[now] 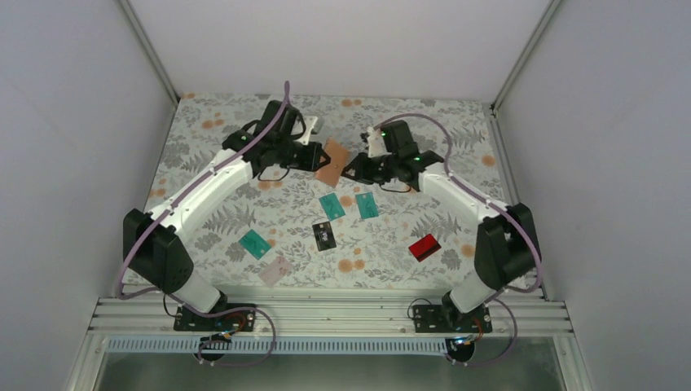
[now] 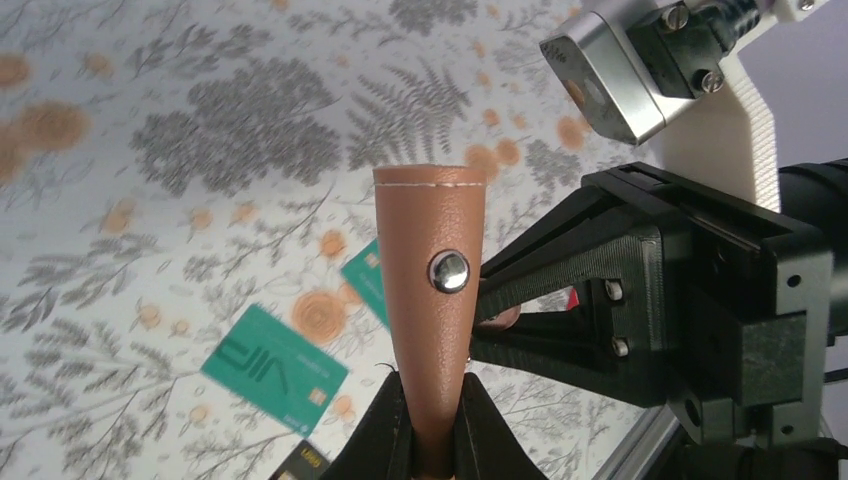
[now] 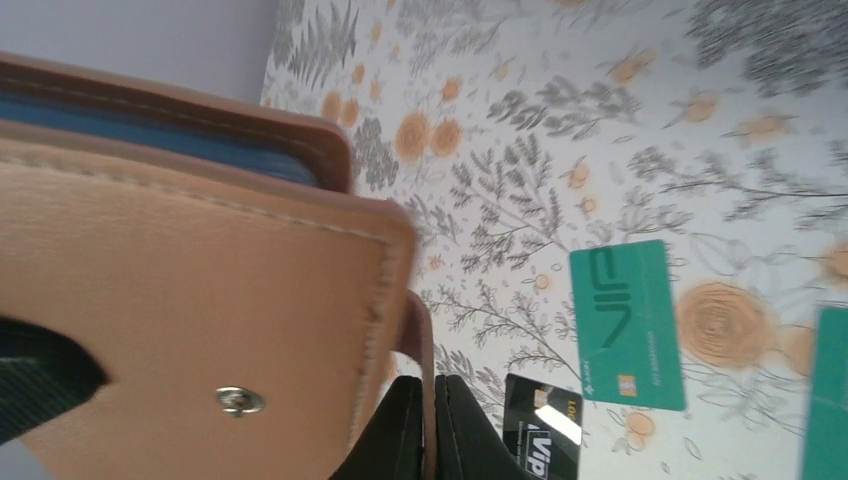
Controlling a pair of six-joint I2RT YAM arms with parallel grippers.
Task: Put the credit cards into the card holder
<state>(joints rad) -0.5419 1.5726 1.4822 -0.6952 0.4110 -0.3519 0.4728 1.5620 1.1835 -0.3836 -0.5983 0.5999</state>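
Tan-brown leather-like rectangular card holder [image 2: 430, 300], aloft at 12 o'clock over the floral bench [image 1: 456, 138], is pinched at one edge by the left jaws and at its flap by the right jaws. Likely step: handover. Next, release the left jaws. The thin flat credit cards [image 1: 332, 205] lie toward 6 o'clock.

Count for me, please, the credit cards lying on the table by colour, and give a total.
Teal-green cards: 3
Black card: 1
Pale pink card: 1
Red card: 1
Total: 6
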